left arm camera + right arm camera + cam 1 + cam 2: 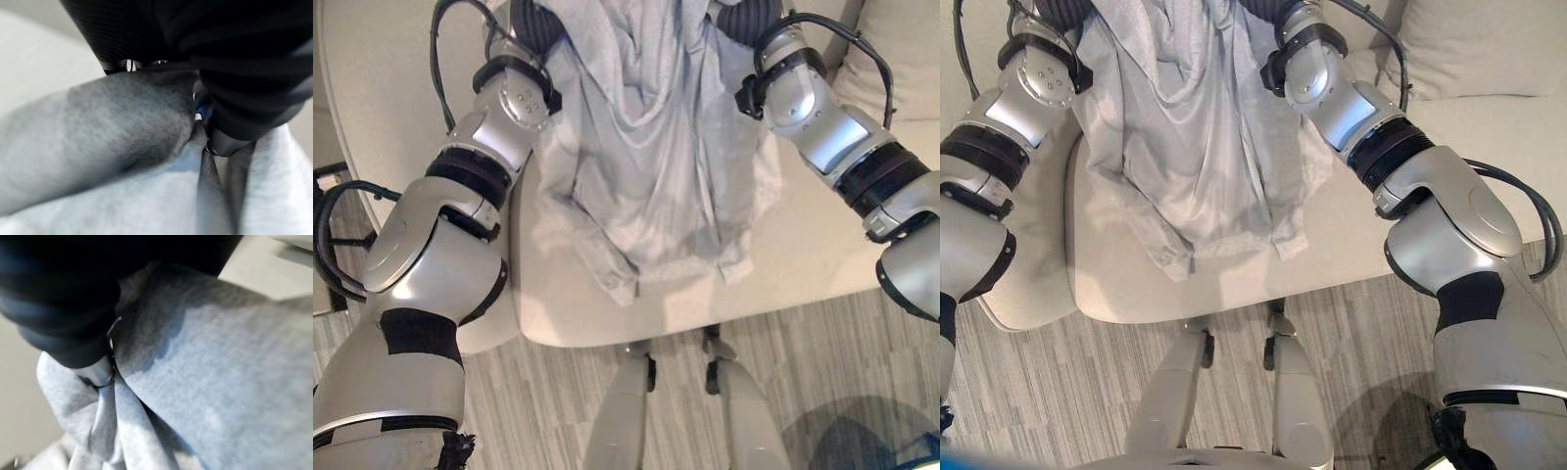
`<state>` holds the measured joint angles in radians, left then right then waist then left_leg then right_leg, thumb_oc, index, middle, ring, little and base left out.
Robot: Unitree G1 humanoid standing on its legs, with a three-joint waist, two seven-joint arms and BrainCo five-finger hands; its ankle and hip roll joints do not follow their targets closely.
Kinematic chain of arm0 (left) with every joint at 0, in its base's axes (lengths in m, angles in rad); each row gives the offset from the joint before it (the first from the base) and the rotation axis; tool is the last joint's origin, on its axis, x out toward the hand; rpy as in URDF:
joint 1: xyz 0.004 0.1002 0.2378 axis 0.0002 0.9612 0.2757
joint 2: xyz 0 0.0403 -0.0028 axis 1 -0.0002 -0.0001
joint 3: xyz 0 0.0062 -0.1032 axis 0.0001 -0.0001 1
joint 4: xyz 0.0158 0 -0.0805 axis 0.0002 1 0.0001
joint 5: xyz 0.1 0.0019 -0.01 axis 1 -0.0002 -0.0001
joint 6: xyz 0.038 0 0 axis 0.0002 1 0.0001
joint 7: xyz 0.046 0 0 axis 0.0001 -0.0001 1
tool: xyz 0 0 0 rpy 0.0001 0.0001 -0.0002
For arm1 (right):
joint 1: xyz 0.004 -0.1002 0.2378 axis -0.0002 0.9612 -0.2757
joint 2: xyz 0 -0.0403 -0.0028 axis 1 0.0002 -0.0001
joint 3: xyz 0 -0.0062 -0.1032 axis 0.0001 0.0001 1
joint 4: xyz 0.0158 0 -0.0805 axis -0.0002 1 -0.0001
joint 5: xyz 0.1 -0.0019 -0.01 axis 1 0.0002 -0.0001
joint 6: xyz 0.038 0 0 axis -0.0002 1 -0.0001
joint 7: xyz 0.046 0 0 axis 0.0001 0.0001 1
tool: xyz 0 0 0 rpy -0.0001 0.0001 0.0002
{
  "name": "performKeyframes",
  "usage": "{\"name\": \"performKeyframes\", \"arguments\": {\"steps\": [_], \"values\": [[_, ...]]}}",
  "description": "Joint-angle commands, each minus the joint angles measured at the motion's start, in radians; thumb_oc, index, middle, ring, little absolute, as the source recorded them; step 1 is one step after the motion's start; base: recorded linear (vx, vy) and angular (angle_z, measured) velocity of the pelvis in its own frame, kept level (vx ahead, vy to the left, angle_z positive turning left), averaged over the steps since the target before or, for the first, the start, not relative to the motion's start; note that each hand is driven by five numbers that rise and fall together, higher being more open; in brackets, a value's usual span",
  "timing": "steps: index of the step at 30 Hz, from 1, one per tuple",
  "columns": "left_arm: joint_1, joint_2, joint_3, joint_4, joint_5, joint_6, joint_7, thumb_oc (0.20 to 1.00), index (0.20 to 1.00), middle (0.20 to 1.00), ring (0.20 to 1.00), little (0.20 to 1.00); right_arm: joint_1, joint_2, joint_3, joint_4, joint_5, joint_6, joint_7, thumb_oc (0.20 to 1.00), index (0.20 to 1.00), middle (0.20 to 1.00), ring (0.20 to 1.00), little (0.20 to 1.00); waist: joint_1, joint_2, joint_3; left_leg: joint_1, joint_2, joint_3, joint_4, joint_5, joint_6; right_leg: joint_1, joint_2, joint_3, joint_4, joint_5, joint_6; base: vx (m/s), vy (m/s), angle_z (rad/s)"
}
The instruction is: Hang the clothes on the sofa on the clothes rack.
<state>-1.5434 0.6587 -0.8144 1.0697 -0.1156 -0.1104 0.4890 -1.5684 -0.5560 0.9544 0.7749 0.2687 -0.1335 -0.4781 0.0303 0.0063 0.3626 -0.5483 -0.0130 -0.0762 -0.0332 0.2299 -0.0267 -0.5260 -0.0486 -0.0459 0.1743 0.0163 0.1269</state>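
A light grey long-sleeved garment hangs in folds between my two raised hands, over the beige sofa seat. Its hem and both cuffs droop near the seat's front edge. My left hand holds the garment's upper left part and my right hand its upper right part, both at the far edge of the eye views. In the left wrist view the cloth bunches and is pulled taut under my left hand. The right wrist view has a fold gathered against my right hand.
A pale cushion leans at the sofa's back right. The sofa's rounded armrest lies to my left. Grey wood-look floor runs in front of the seat.
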Motion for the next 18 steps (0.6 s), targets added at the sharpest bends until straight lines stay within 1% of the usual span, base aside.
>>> {"name": "performKeyframes", "arguments": {"steps": [1,2,4,5,6,11,12,13,16,17,18], "values": [[-0.102,0.014,0.03,-0.005,-0.044,-0.058,0.099,0.2,0.2,0.2,0.2,0.2,-0.054,0.009,-0.103,-0.017,-0.079,-0.026,-0.092,0.2,0.2,0.2,0.2,0.2,0.009,-0.037,-0.032,0.11,0.062,-0.024,-0.054,-0.069,-0.101,0.158,-0.098,0.014,-0.233,0.116,0.067,0.07,-0.004,-0.01],[-0.097,0.027,0.043,-0.042,-0.039,-0.065,0.114,0.2,0.2,0.2,0.2,0.2,-0.039,0.01,-0.118,-0.035,-0.107,-0.02,-0.099,0.2,0.2,0.2,0.2,0.2,0.011,-0.028,-0.048,0.149,0.065,-0.024,-0.054,-0.087,-0.098,0.189,-0.101,0.015,-0.219,0.093,0.064,0.11,-0.024,0.0],[-0.085,0.043,0.068,-0.089,-0.037,-0.071,0.131,0.2,0.2,0.2,0.2,0.2,-0.015,0.007,-0.144,-0.061,-0.136,-0.013,-0.107,0.2,0.2,0.2,0.2,0.2,0.01,-0.022,-0.074,0.186,0.065,-0.024,-0.054,-0.096,-0.095,0.223,-0.104,0.015,-0.201,0.076,0.06,0.16,-0.063,0.02],[-0.056,0.067,0.095,-0.142,-0.024,-0.074,0.142,0.2,0.2,0.2,0.2,0.2,0.022,0.001,-0.177,-0.102,-0.171,-0.007,-0.106,0.2,0.2,0.2,0.2,0.2,0.009,-0.02,-0.12,0.252,0.078,-0.025,-0.054,-0.122,-0.093,0.278,-0.108,0.009,-0.181,0.044,0.056,0.16,-0.08,0.06],[-0.055,0.067,0.095,-0.144,-0.023,-0.073,0.143,0.2,0.2,0.2,0.2,0.2,0.023,0.001,-0.177,-0.104,-0.171,-0.007,-0.106,0.2,0.2,0.2,0.2,0.2,0.008,-0.02,-0.12,0.25,0.077,-0.026,-0.054,-0.117,-0.093,0.277,-0.109,0.008,-0.182,0.048,0.056,0.19,-0.088,0.07],[0.007,0.134,0.136,-0.21,0.003,-0.074,0.152,0.2,0.2,0.2,0.2,0.2,0.077,-0.013,-0.217,-0.131,-0.2,-0.015,-0.098,0.2,0.2,0.2,0.2,0.2,0.013,-0.014,-0.21,0.348,0.099,-0.027,-0.054,-0.143,-0.092,0.365,-0.103,-0.006,-0.17,0.017,0.045,0.1,-0.066,0.12],[0.012,0.134,0.138,-0.213,0.004,-0.074,0.152,0.2,0.2,0.2,0.2,0.2,0.08,-0.012,-0.217,-0.132,-0.201,-0.014,-0.097,0.2,0.2,0.2,0.2,0.2,0.012,-0.013,-0.209,0.352,0.099,-0.027,-0.054,-0.144,-0.093,0.37,-0.103,-0.006,-0.171,0.017,0.045,0.1,-0.084,0.07],[0.032,0.163,0.156,-0.232,0.011,-0.074,0.154,0.2,0.2,0.2,0.2,0.2,0.098,-0.029,-0.232,-0.142,-0.215,-0.018,-0.097,0.2,0.2,0.2,0.2,0.2,0.018,-0.014,-0.242,0.383,0.113,-0.025,-0.054,-0.15,-0.095,0.4,-0.097,-0.016,-0.173,0.008,0.041,0.06,-0.114,0.09],[0.064,0.205,0.173,-0.246,0.028,-0.075,0.157,0.2,0.2,0.2,0.2,0.2,0.119,-0.048,-0.25,-0.15,-0.232,-0.032,-0.105,0.2,0.2,0.2,0.2,0.2,0.027,-0.015,-0.289,0.427,0.139,-0.023,-0.054,-0.155,-0.107,0.461,-0.08,-0.033,-0.197,-0.001,0.036,0.08,-0.129,0.09],[0.071,0.234,0.181,-0.25,0.037,-0.074,0.158,0.2,0.2,0.2,0.2,0.2,0.126,-0.062,-0.255,-0.147,-0.238,-0.041,-0.113,0.2,0.2,0.2,0.2,0.2,0.034,-0.015,-0.314,0.448,0.155,-0.024,-0.054,-0.154,-0.112,0.493,-0.069,-0.043,-0.209,-0.012,0.032,0.07,-0.102,0.21],[0.079,0.245,0.188,-0.254,0.043,-0.072,0.162,0.2,0.2,0.2,0.2,0.2,0.133,-0.068,-0.262,-0.147,-0.242,-0.044,-0.117,0.2,0.2,0.2,0.2,0.2,0.038,-0.016,-0.325,0.458,0.161,-0.025,-0.053,-0.154,-0.114,0.509,-0.064,-0.049,-0.215,-0.017,0.032,0.04,-0.071,0.19]]}}
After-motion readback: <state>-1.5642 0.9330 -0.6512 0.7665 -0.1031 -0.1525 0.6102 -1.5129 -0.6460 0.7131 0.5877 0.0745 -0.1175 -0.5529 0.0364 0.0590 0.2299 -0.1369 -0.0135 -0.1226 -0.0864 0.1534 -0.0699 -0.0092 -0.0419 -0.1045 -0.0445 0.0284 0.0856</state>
